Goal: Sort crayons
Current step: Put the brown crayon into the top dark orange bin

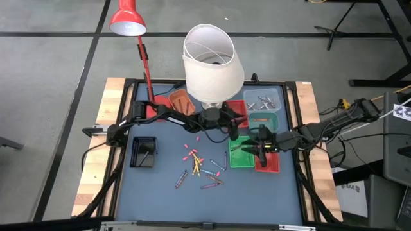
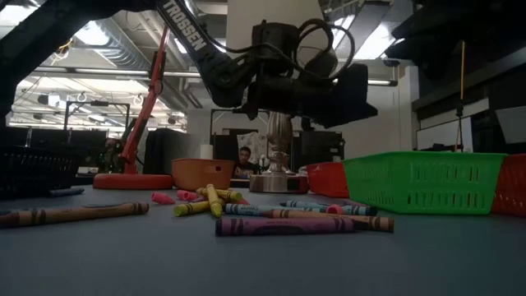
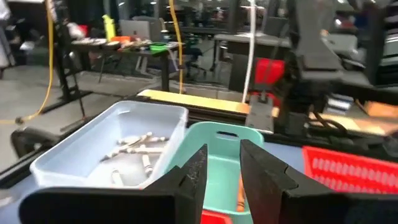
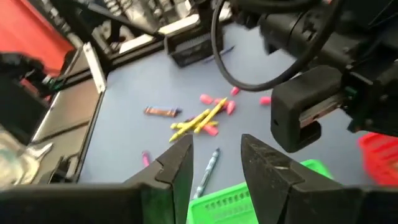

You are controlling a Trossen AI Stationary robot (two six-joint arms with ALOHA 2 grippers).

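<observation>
Several loose crayons [image 1: 200,165] in mixed colours lie on the blue mat near the table's middle. They also show in the low view [image 2: 302,224] and the right wrist view [image 4: 198,121]. My left gripper [image 1: 236,133] hangs open and empty above the mat, its fingers [image 3: 198,175] pointing toward the teal tray [image 3: 219,158]. A crayon [image 3: 239,194] lies in that tray. My right gripper [image 1: 255,149] is open and empty above the green tray [image 1: 241,156], whose rim shows below its fingers [image 4: 180,163].
A light grey tray [image 1: 266,99] with grey crayons, an orange tray [image 1: 183,99] and red trays [image 1: 268,163] stand around the mat. A black tray [image 1: 143,152] is at the left. A white lampshade [image 1: 212,61] and a red lamp [image 1: 127,19] stand at the far side.
</observation>
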